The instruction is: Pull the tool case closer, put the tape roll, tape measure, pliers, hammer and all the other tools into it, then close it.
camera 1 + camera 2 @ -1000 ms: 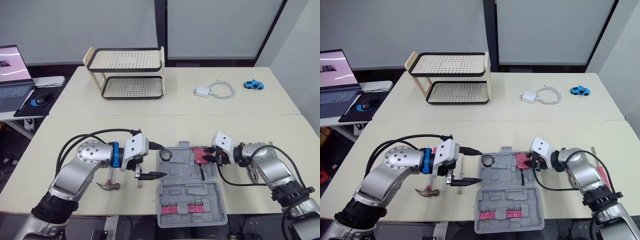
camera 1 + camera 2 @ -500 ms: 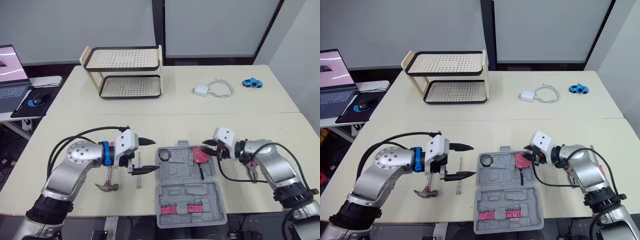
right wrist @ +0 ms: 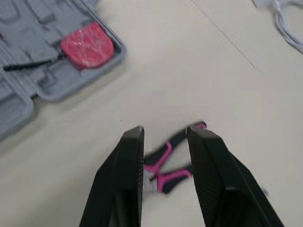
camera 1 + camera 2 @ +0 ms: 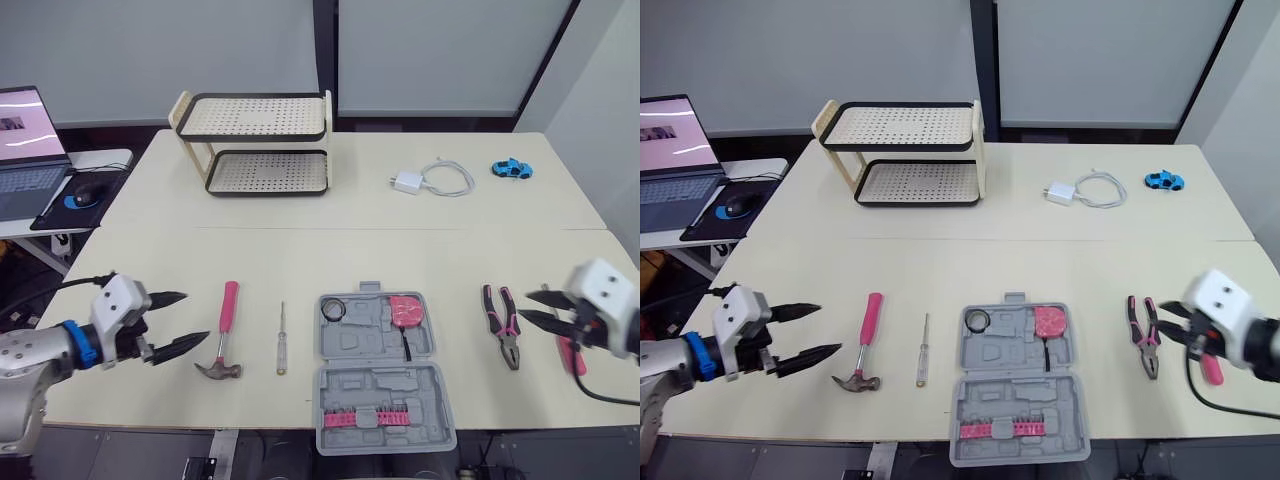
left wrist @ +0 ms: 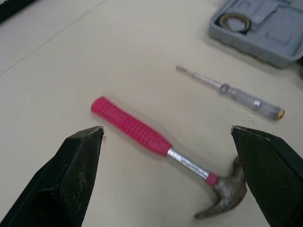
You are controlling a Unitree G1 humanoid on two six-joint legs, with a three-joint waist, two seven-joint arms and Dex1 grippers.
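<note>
Two grippers seen, both empty. Left gripper held low near left end of table, fingers spread wide, nothing grasped. Hammer laid near it, pink handle pointed away from robot. Screwdriver laid between hammer and tool case. Case found open at front centre, tape roll and tape measure seated in far half. Pliers laid right of case. Right gripper held just beside pliers, fingers slightly parted, nothing gripped
</note>
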